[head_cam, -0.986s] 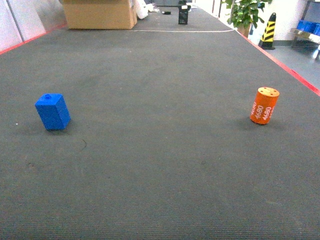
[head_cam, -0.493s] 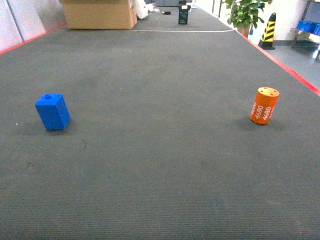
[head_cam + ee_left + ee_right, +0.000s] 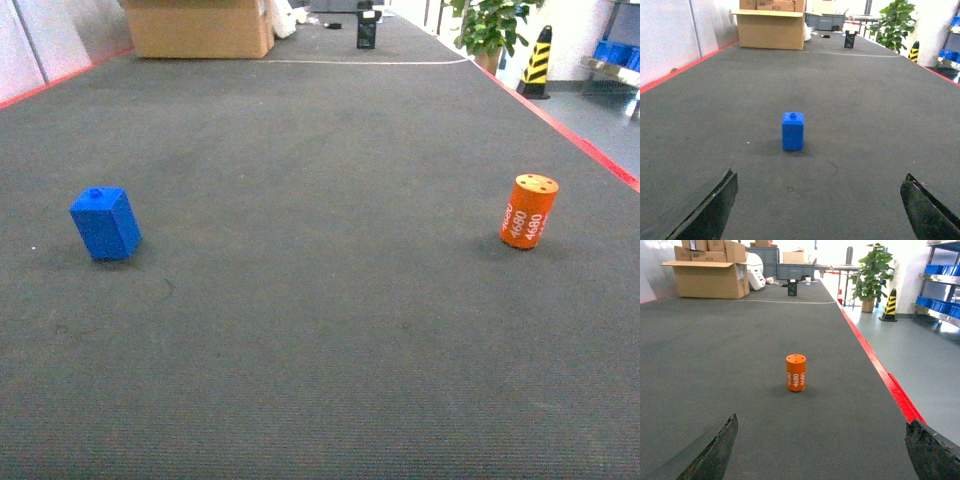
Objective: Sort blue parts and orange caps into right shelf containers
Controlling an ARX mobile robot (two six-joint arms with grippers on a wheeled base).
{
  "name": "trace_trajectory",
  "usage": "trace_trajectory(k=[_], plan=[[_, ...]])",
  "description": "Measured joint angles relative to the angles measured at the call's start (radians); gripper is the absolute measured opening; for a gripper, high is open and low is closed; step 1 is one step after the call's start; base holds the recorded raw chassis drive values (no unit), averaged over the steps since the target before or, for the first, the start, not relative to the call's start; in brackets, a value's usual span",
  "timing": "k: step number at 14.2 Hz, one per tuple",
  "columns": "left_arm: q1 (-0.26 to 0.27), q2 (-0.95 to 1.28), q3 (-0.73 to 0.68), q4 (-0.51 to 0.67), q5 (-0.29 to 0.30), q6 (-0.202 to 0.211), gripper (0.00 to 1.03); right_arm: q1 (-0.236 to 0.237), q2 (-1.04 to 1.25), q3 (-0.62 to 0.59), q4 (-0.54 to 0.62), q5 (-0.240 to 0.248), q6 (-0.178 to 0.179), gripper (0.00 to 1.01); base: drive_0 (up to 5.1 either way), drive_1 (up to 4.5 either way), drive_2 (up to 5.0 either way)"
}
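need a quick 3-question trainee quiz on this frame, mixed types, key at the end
1. True or false: the blue part is already held in a pincer.
2. Which arm's wrist camera is lined up on the orange cap? A) left B) right C) neither
3. Fill in: the white print on the orange cap reads ____.

Key:
1. False. It stands free on the dark mat, ahead of the open left pincer.
2. B. The cap sits centred ahead of the open right pincer.
3. 4680

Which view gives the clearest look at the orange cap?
The right wrist view: the orange cap stands centred, upright, "4680" readable. The head view shows it about as large, far right. The left wrist view misses it.
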Motion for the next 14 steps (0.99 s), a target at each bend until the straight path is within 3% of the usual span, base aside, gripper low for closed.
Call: trace_trajectory(k=[14], plan=[[0.000, 0.000, 0.000, 0.000, 0.000, 0.000, 0.98, 0.000, 0.000, 0.000, 0.000, 0.000, 0.000, 0.98, 0.0, 0.00, 0.0]])
